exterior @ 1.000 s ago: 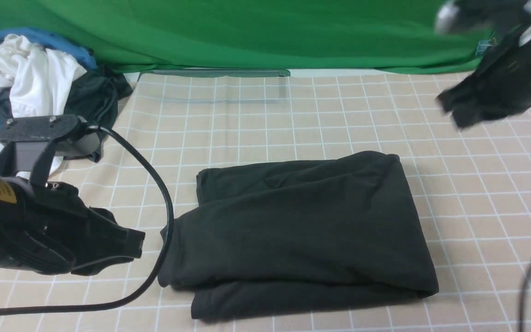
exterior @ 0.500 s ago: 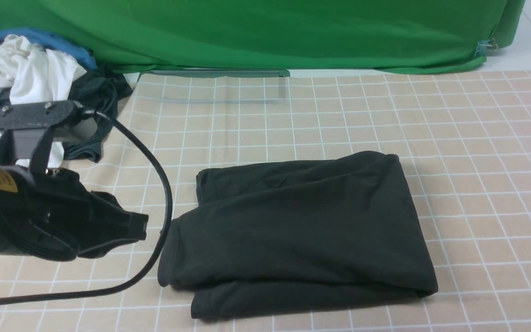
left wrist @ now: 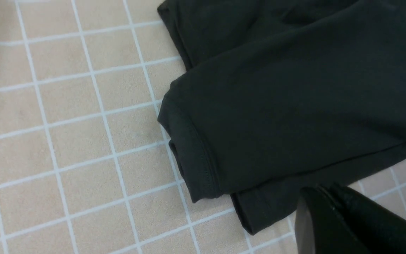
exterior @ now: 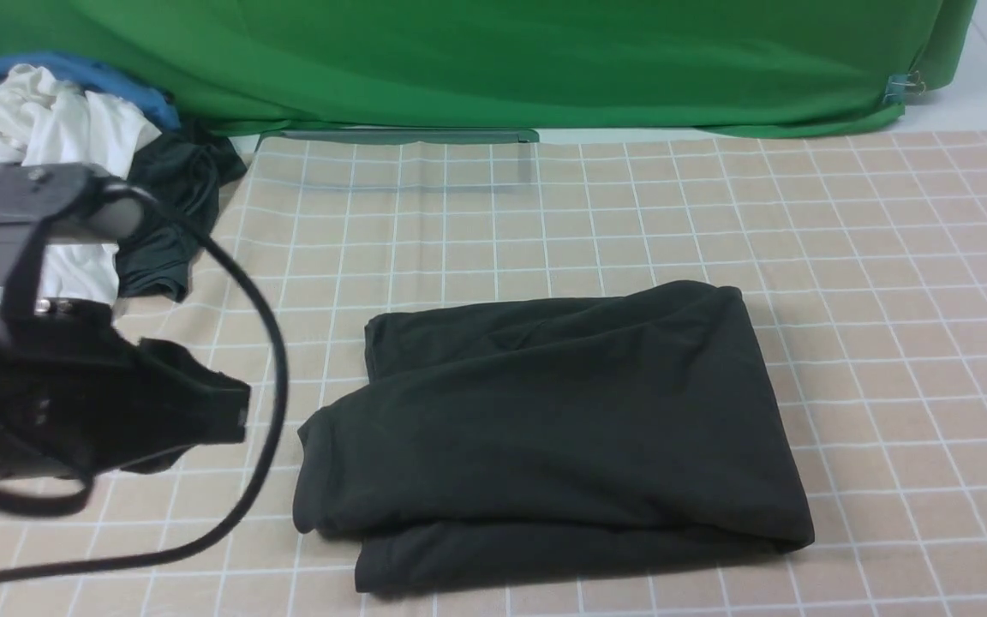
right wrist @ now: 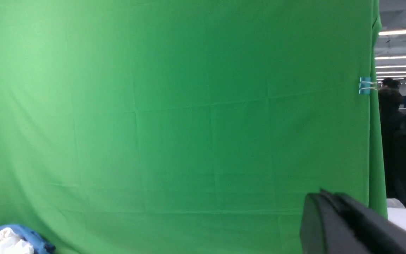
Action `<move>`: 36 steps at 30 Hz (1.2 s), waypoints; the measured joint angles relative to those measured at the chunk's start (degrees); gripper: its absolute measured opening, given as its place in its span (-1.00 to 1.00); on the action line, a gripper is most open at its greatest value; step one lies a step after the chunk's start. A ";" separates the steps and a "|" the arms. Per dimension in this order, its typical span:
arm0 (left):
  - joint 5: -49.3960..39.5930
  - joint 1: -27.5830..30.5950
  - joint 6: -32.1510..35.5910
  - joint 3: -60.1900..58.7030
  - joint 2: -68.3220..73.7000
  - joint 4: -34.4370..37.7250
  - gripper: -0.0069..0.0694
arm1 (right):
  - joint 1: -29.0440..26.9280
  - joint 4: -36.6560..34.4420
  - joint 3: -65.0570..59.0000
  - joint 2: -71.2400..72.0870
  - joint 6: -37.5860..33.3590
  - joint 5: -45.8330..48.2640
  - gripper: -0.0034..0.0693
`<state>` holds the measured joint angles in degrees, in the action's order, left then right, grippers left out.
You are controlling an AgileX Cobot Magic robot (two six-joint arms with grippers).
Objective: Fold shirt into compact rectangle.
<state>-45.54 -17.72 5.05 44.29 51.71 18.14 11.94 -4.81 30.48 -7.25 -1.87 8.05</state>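
The black shirt [exterior: 553, 428] lies folded into a rough rectangle in the middle of the checked cloth, with a hemmed sleeve end at its left edge [left wrist: 192, 155]. My left gripper [exterior: 236, 416] hovers just left of the shirt, jaws pressed together, holding nothing; its closed tips show beside the shirt's near corner in the left wrist view [left wrist: 324, 192]. My right gripper [right wrist: 324, 195] is out of the front view; its wrist camera shows its jaws together and empty, raised and facing the green backdrop.
A heap of white, blue and dark clothes [exterior: 74, 146] lies at the back left. A green backdrop [exterior: 493, 60] hangs behind the table. The left arm's black cable [exterior: 262, 411] loops down next to the shirt's left edge.
The right arm has lifted out of the front view at the top right. The left gripper has risen slightly, staying beside the shirt. The shirt has not moved.
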 joint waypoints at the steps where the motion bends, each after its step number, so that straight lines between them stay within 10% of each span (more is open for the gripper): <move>1: -0.12 0.00 0.00 -0.05 -1.73 0.00 -0.77 | 0.00 0.00 0.00 0.00 0.00 0.00 -0.78; 24: 4.01 0.00 3.35 -0.09 -22.20 -2.35 -0.77 | 0.00 0.00 0.00 0.06 -0.01 0.00 -0.69; 36: 35.01 2.05 4.46 -22.42 -34.94 -13.57 -0.77 | 0.00 0.00 0.00 0.06 -0.01 0.01 -0.62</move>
<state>-10.53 -15.66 9.51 21.87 16.77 4.57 11.94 -4.81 30.48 -7.19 -1.89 8.06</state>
